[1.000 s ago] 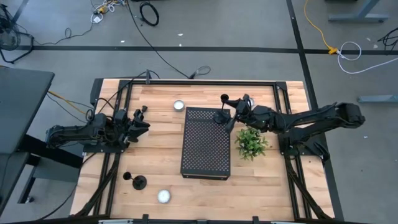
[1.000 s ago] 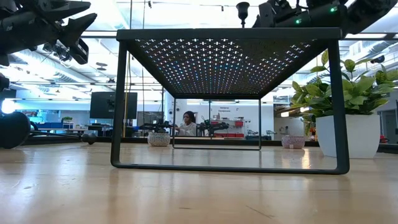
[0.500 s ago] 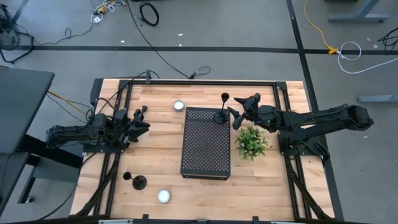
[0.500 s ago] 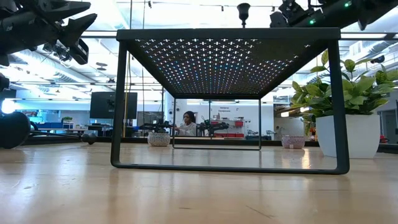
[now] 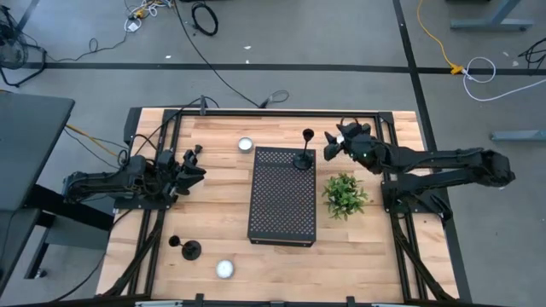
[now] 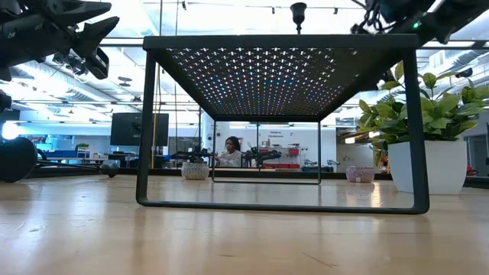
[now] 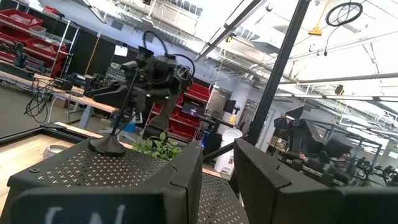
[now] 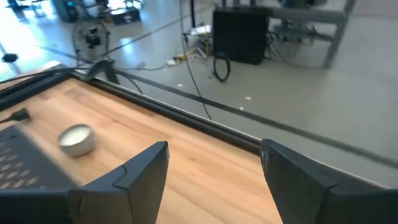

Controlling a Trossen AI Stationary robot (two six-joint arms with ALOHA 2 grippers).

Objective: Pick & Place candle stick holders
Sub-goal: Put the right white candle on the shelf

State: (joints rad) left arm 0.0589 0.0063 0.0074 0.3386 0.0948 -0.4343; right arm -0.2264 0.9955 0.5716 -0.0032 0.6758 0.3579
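One candle stick holder (image 5: 304,154) stands upright on the far end of the black perforated stand (image 5: 282,198), its round base flat on the mesh and its stem rising to a small cup. A second holder (image 5: 188,249) stands on the bare tabletop (image 5: 213,192) near the front left edge, well apart from the stand. The left gripper (image 5: 191,167) holds nothing.

These look light, stiff and top-heavy on a narrow stem, so they would tip easily; the stem, just above the base, is the natural place to take hold.

The right gripper (image 5: 334,143) hangs just beside the placed holder, not touching it, fingers apart and holding nothing, as the right wrist view confirms. The left arm waits over the tabletop's left side.

In the low view only the holder's cup (image 6: 299,11) shows above the stand's edge. A leafy plant (image 5: 345,195) in a white pot stands right of the stand, and three small round white dishes (image 5: 246,144) lie on the wood.
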